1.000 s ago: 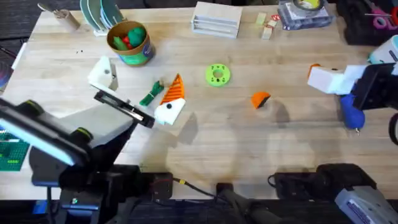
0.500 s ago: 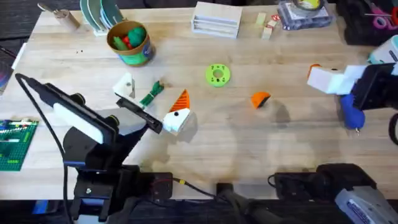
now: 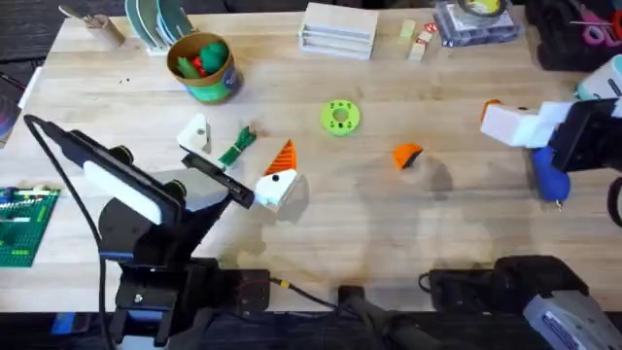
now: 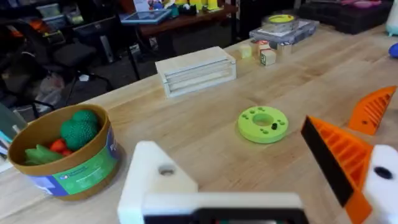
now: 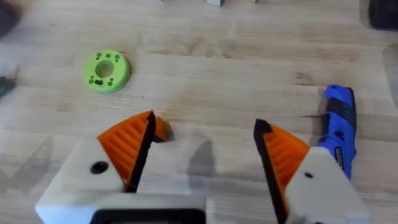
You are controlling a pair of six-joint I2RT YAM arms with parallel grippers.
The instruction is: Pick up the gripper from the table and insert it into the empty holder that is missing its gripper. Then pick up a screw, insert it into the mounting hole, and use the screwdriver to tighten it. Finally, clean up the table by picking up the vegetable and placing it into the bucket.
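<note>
- Gripper (image 3: 407, 156) lies alone on table (image 3: 389, 224), well apart from both arms.
- Green disc (image 3: 339, 117) sits near it.
- Left gripper (image 3: 238, 160) spread wide (one mount bare), right gripper (image 5: 205, 149) spread, both holding nothing.

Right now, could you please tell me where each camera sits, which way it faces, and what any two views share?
Overhead: above the arm bases, looking down and forward at the table; both arms show.
Left wrist: low on the left arm, facing the bucket and green disc; its bare white holder shows.
Right wrist: looking down at the screwdriver; its two orange fingers show.
All three share the green disc.
</note>
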